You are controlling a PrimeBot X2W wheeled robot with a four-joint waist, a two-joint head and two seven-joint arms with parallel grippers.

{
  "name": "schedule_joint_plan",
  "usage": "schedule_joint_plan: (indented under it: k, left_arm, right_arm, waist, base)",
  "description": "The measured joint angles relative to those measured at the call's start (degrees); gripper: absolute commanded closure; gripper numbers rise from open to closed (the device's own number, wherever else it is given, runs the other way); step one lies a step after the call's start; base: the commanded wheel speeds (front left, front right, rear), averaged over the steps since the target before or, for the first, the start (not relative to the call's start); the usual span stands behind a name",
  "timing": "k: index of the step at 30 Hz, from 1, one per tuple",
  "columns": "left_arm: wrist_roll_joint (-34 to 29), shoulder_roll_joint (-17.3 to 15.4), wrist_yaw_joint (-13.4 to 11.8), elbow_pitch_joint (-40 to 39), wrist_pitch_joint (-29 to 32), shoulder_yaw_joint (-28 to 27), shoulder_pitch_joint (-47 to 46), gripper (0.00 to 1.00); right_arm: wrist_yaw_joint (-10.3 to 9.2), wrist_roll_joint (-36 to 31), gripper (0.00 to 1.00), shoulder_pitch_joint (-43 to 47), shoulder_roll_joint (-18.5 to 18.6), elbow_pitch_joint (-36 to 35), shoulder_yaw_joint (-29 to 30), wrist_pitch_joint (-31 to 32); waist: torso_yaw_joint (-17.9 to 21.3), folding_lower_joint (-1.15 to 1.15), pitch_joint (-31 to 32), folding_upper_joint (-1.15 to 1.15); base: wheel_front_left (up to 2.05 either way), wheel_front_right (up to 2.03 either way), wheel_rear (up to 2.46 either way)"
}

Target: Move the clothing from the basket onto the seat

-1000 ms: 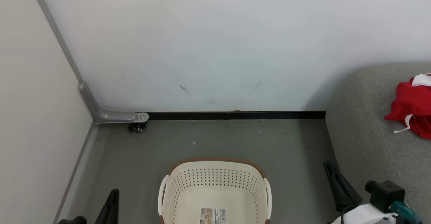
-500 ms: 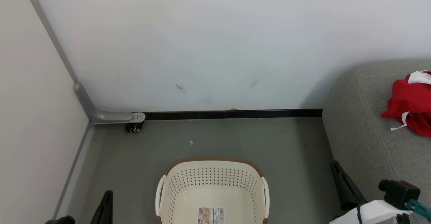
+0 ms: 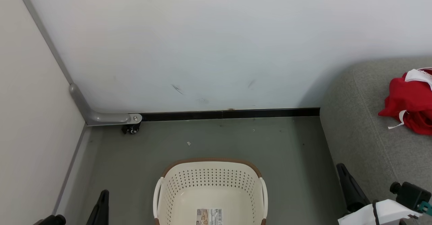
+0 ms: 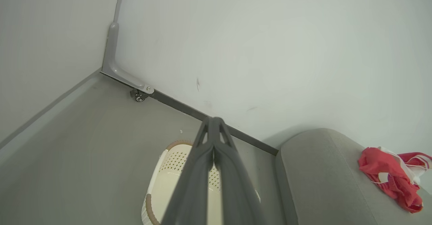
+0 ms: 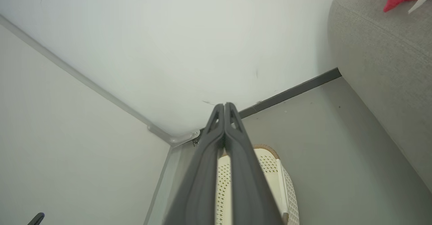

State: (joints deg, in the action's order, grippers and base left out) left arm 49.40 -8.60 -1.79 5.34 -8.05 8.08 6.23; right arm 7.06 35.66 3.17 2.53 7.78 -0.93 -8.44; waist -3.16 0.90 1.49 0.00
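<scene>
Clothing [image 3: 410, 100], a crumpled red heap with white trim, lies on the seat [image 3: 364, 140] at 3 o'clock in the head view, cut by that view's edge; the basket [image 3: 209, 179] stands on the grey floor [image 3: 236, 140] at 6 o'clock, well apart from the heap, its perforated walls and bottom bare; a barcode sticker [image 3: 209, 216] shows on that bottom. The left hand [image 3: 104, 194] rises at 7 o'clock and the right hand [image 3: 341, 167] at 5 o'clock, just beside the seat's rounded end. From the head each reads as one dark blade; the wrist views settle it, both pairs of fingers pressed together at the tips, empty. The left wrist view gives the whole heap at 4 o'clock, white stripes included; the right wrist view catches a red corner of it at 1 o'clock; in both, the fingers cover the middle of the basket.
</scene>
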Motion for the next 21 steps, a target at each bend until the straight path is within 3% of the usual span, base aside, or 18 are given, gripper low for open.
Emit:
schedule_joint_plan:
  k: [11,21]
  left_arm:
    - [7.0,0.9,1.3,1.1,1.9,-1.3,-1.3,1.0]
    - [13.4,1.2,2.4,2.5,3.5,-2.4,-2.2,1.0]
  right_arm:
    - [0.0,9.2,1.0,-0.2,0.5,0.8,0.5,1.9]
    - [0.0,17.4,1.0,-1.1,0.9,2.2,1.3,3.3]
  waist:
    - [0.5,0.08,0.1,0.0]
    - [0.9,-0.3,-0.1,0.0]
  base:
    - [0.0,0.0,0.0]
    - [0.0,0.0,0.0]
